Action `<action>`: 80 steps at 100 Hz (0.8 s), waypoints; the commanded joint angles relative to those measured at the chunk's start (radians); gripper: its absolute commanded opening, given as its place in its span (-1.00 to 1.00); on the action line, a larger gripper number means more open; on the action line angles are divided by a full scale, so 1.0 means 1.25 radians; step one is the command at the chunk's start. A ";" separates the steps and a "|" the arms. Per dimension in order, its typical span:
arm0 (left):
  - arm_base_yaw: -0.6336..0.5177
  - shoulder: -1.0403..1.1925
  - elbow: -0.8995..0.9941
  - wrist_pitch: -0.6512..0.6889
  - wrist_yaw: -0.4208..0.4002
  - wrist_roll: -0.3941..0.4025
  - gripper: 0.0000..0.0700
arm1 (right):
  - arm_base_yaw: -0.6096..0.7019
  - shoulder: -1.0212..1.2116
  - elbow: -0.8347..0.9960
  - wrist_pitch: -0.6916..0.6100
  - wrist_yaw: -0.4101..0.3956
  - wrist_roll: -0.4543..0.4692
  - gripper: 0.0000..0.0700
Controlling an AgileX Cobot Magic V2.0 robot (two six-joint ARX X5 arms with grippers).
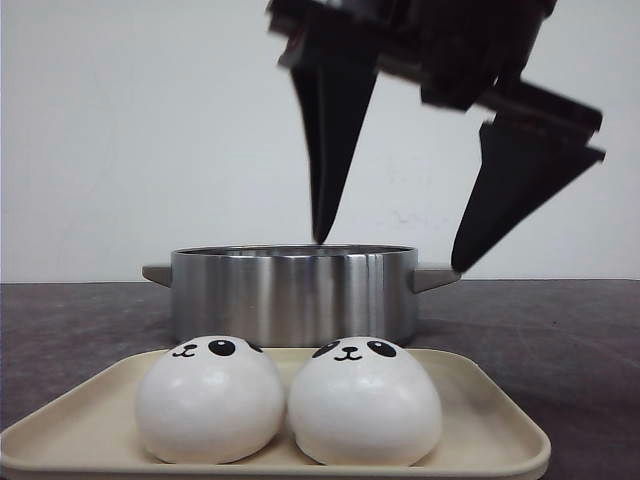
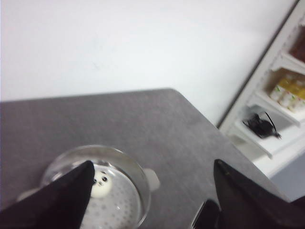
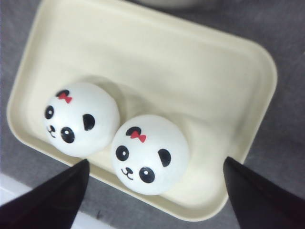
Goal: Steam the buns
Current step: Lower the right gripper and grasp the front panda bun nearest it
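Note:
Two white panda buns (image 1: 210, 405) (image 1: 365, 405) sit side by side on a cream tray (image 1: 480, 410) at the front of the table. From above, each bun (image 3: 81, 119) (image 3: 150, 152) shows a small red bow. My right gripper (image 3: 156, 161) hangs open over the near side of the tray (image 3: 190, 71), empty. Behind the tray stands a steel pot (image 1: 295, 295). Another bun (image 2: 101, 183) lies on the perforated floor inside the pot (image 2: 138, 176). My left gripper (image 1: 390, 250) (image 2: 152, 164) hovers open above the pot's right side, holding nothing.
The pot has a small handle (image 1: 435, 275) on each side. The grey table (image 2: 143, 119) runs back to a white wall. A white shelf unit (image 2: 281, 95) with packages stands off the table's far right. The table's front edge (image 3: 19, 200) lies just beyond the tray.

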 commanded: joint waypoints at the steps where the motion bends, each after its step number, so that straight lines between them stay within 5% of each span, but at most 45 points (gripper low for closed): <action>1: -0.005 -0.002 0.013 0.002 -0.004 0.015 0.33 | 0.009 0.030 0.007 0.012 -0.010 0.013 0.66; 36: -0.011 -0.009 0.013 -0.015 -0.004 0.014 0.33 | 0.009 0.164 0.007 0.023 -0.076 0.024 0.59; 50: -0.014 -0.009 0.013 -0.023 -0.004 0.014 0.33 | 0.009 0.186 0.007 0.022 -0.078 0.024 0.07; 62: -0.014 -0.009 0.013 -0.023 -0.004 0.014 0.33 | 0.010 0.186 0.007 0.027 -0.072 0.023 -0.99; 80: -0.014 -0.009 0.013 -0.023 -0.004 0.014 0.33 | 0.010 0.180 0.010 0.045 -0.071 0.005 -0.99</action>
